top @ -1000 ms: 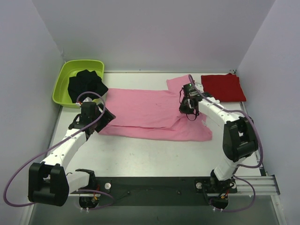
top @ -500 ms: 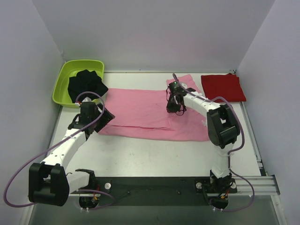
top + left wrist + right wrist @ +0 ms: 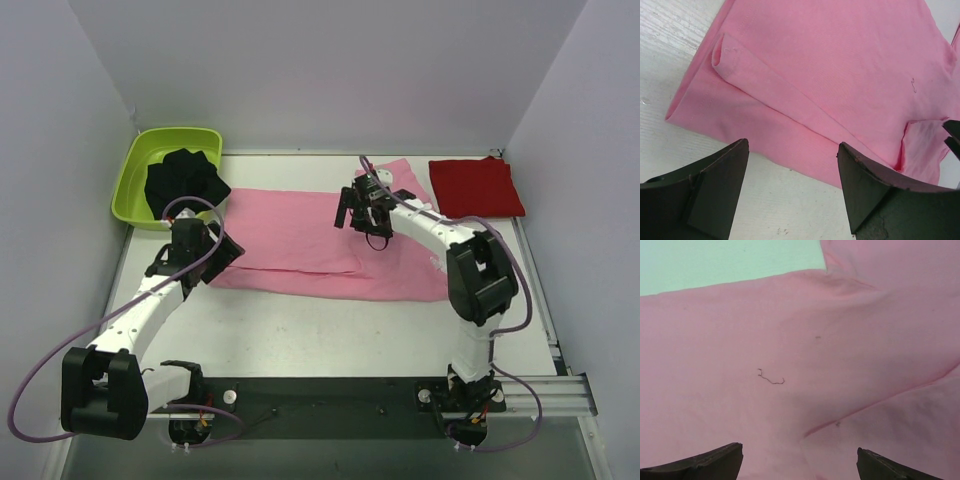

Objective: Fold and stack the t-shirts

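The light pink t-shirt (image 3: 300, 240), soft knit with a long raised fold ridge, lay spread flat on the white table (image 3: 330, 330). The deep red t-shirt (image 3: 476, 187) sat far right, folded rectangular. The left gripper (image 3: 791, 150) stood open at the pink cloth's edge. The right gripper (image 3: 799, 449) hovered open, empty, above the pink cloth.

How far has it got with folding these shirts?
Done: the red t-shirt lies folded at the far right. In hand: the pink t-shirt is spread out, only partly folded, with the left fingers at its edge and the right fingers above it, both open, gripping nothing. Left: finish folding it and stack the two.
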`<move>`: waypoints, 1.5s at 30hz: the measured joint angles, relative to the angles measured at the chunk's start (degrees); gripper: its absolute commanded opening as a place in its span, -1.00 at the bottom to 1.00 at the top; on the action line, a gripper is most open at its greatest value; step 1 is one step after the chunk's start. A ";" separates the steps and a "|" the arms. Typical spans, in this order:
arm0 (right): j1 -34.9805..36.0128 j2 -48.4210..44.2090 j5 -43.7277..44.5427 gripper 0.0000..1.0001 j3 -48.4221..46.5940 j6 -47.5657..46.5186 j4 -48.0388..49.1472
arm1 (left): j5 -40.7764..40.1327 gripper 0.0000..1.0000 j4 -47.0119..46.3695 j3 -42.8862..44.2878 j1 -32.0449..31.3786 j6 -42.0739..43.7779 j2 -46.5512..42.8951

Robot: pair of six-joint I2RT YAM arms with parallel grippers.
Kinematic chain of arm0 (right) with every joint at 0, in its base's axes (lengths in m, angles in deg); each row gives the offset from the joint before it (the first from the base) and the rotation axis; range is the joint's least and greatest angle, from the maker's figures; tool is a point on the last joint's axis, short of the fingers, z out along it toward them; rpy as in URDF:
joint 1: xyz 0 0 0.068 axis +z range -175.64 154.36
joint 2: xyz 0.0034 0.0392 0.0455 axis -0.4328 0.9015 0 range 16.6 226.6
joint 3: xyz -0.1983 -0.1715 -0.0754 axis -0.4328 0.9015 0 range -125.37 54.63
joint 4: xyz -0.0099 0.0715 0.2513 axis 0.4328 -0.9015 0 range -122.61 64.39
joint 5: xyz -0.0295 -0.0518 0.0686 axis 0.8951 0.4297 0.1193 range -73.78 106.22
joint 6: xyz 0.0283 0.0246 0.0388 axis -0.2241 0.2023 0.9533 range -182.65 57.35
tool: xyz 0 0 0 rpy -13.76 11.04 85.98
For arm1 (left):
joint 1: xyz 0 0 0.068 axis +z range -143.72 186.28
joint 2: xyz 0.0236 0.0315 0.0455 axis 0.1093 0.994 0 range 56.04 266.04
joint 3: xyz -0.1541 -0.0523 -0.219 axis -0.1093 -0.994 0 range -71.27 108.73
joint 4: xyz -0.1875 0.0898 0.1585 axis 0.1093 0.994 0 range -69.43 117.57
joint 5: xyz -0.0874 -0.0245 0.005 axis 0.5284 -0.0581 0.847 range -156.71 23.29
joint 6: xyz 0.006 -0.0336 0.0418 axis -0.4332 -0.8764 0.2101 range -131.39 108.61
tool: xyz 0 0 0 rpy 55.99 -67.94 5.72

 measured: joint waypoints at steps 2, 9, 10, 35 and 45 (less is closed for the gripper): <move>0.55 -3.34 0.50 1.00 0.74 -0.28 -0.50 | 0.00 0.62 0.02 -0.22 -0.20 0.09 -0.02; 5.70 -13.03 -0.81 1.00 2.51 0.15 -0.98 | -0.15 0.61 -0.90 -2.23 -2.38 0.04 0.70; 6.36 -14.01 -1.09 1.00 3.67 0.39 -0.96 | -0.13 0.61 -1.07 -2.23 -2.80 0.02 1.33; 10.73 -23.85 -7.02 0.98 30.12 4.04 7.41 | 9.70 0.51 -27.82 5.62 -19.98 -5.95 21.44; 10.62 -34.67 -15.15 0.99 46.27 6.58 23.15 | 12.76 0.50 -32.30 7.41 -23.15 -8.52 24.39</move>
